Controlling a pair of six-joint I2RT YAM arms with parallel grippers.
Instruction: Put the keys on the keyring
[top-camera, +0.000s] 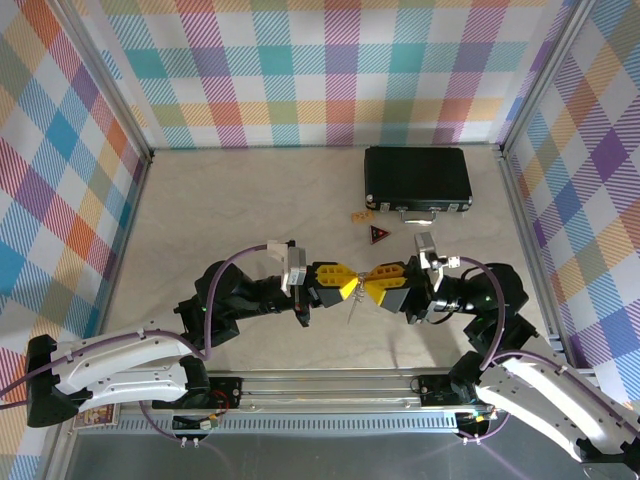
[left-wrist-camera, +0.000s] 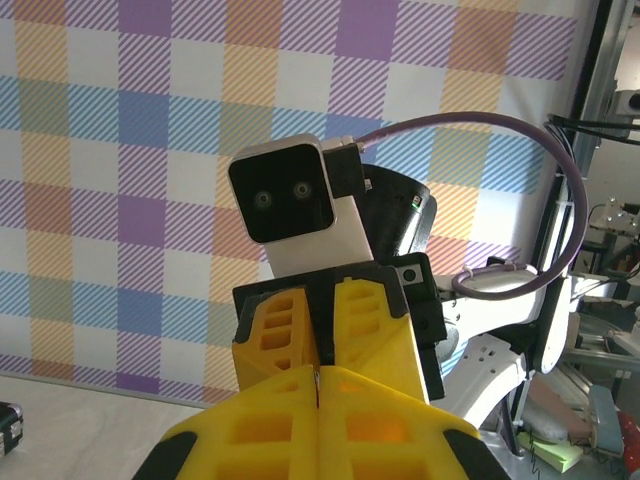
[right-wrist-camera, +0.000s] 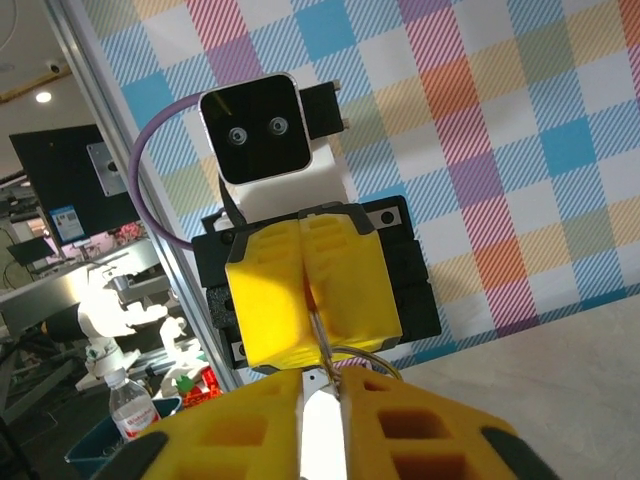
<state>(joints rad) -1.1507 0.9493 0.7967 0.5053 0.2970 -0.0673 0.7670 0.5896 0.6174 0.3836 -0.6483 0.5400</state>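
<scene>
The key (right-wrist-camera: 318, 335) shows as a thin metal sliver at mid-frame in the right wrist view. It sits edge-on in the seam of the left end effector (right-wrist-camera: 312, 345), whose fingers are pressed fully together, on it as I read it. It should be light, stiff and slick, best held flat across the head. Just below, the keyring (right-wrist-camera: 320, 420), a pale flat strip with a thin wire arc, is between the slightly open fingers of the right end effector (top-camera: 380, 285); likely rigid, with springy prongs. The two meet tip to tip at lower middle of the top view, above the desk (top-camera: 230, 220).
</scene>
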